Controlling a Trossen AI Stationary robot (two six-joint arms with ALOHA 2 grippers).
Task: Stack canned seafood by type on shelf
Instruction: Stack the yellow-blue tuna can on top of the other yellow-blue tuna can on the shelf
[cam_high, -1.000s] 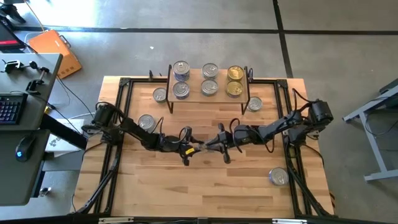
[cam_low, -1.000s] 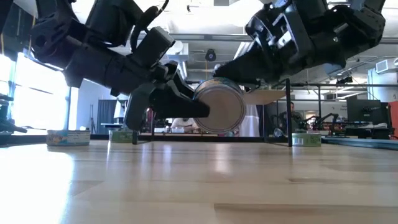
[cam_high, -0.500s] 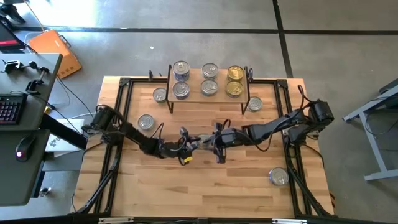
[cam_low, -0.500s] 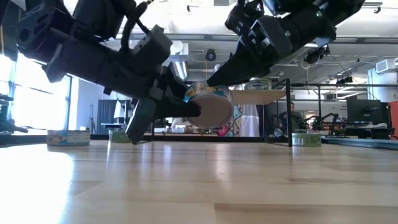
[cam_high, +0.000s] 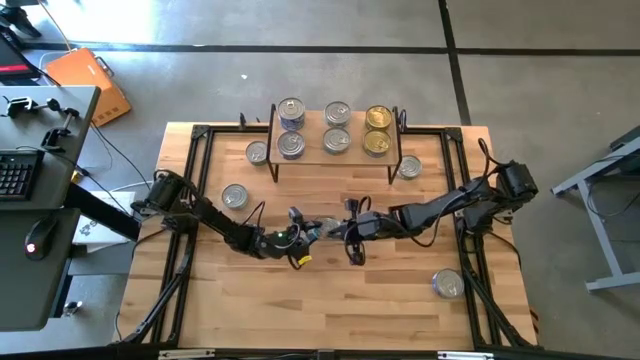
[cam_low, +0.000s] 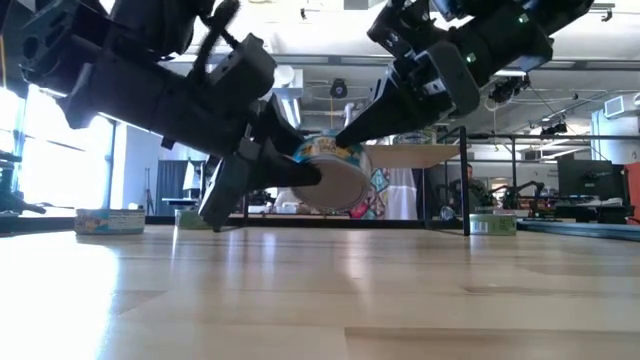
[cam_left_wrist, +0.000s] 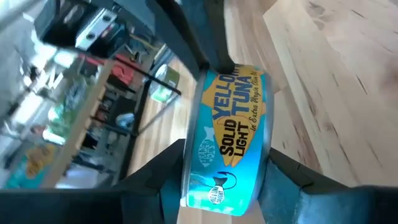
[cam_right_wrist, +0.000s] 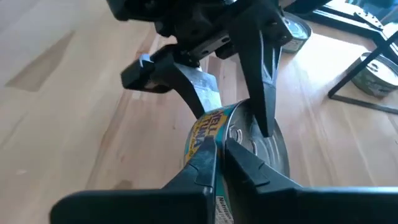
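One tin of canned seafood (cam_high: 327, 229), with a blue "yellowfin tuna" label (cam_left_wrist: 233, 137), hangs above the table's middle between both grippers. My left gripper (cam_high: 312, 232) comes from the left and is shut on it. My right gripper (cam_high: 343, 230) comes from the right, shut, its tips at the tin's rim. The shelf (cam_high: 335, 158) stands at the far edge and carries several tins in three columns, the right column gold-lidded (cam_high: 378, 118). My left gripper pinches the tin across its two flat ends (cam_left_wrist: 189, 177), one finger (cam_right_wrist: 261, 93) on the lid and one on the bottom. It comes nearly level from the table's left. The tin (cam_low: 335, 172) is clear of the table, tilted on edge, label outward. My right gripper's shut fingertips (cam_right_wrist: 208, 158) meet the tin at the lid's rim (cam_right_wrist: 217, 127), slanting down from the table's right. Whether they pinch the rim or only rest against it, I cannot tell.
Loose tins lie on the table: two at the left (cam_high: 257, 152) (cam_high: 235, 196), one right of the shelf (cam_high: 408, 168), one at the near right (cam_high: 447, 284). Black frame rails run along the table's left and right sides. Bare wood stretches toward the near edge.
The tin has tipped in the left gripper. A second ago its round face looked toward the near edge; now it leans, with the label showing on top. The left gripper has rolled with it. The right gripper's fingers have come down onto the rim.
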